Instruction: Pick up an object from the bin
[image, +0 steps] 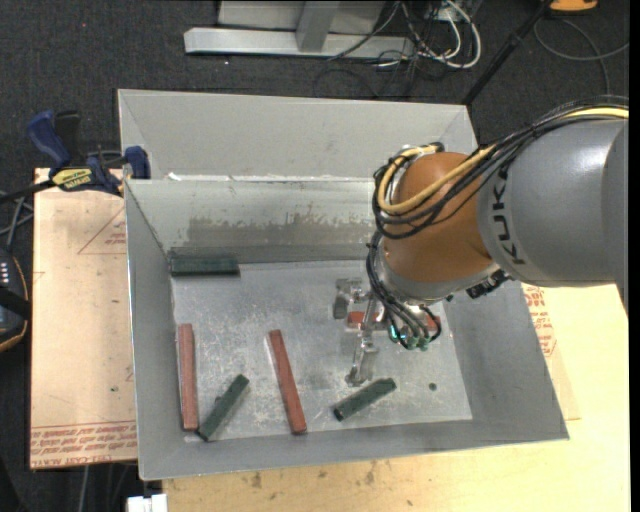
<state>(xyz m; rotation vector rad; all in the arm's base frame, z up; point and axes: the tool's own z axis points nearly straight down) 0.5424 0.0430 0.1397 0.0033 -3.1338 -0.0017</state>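
Down near the front of the grey metal bin (300, 140), a little right of the middle of its floor, the gripper (358, 376) hangs under the arm's orange wrist cover (435, 225). Its tip is just behind a short dark green flat bar (364, 399), but I cannot tell whether they touch. Nor can I tell whether the gripper is released or clenched.

That short green bar lies flat, its long axis slanting from lower left to upper right in the view, with the right end farther from the front wall.

Four other sticks lie flat on the bin's floor:
- A long reddish-brown bar (286, 382) lies left of the gripper, running roughly front to back with its far end leaning left.
- A second short dark green bar (222, 407) slants much like the first.
- Just beside that bar's lower end is another long reddish-brown bar (186, 375), running front to back near the left wall.
- A short dark green bar (204, 267) lies crosswise along the foot of the back wall, at its left end.
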